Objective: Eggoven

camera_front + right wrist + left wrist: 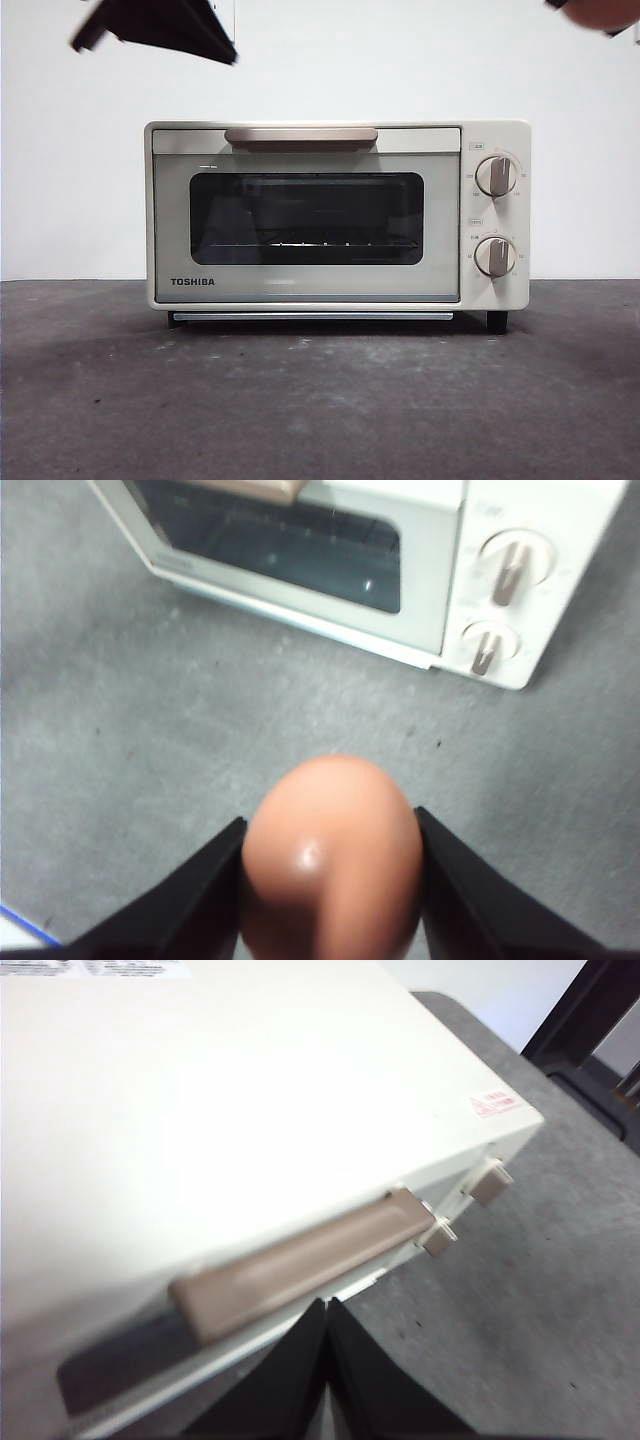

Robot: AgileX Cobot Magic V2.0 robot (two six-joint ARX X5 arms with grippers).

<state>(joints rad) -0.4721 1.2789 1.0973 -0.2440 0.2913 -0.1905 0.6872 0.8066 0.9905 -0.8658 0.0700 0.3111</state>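
Note:
The cream TOSHIBA oven (336, 215) stands on the grey table, door closed, dark window (306, 218) and beige handle (300, 136) facing me. My left gripper (327, 1305) is shut and empty, hovering just above and in front of the handle (300, 1270); in the front view it is the black tip at the top left (160, 25). My right gripper (330, 870) is shut on the reddish-brown egg (330, 865), held high above the table in front of the oven's knob side (500, 590). A sliver of the egg (605, 12) shows at the top right corner.
Two knobs (496, 176) (494, 256) sit on the oven's right panel. Bare grey table (320, 400) stretches in front of the oven. A dark frame (590, 1030) stands beyond the oven's right side.

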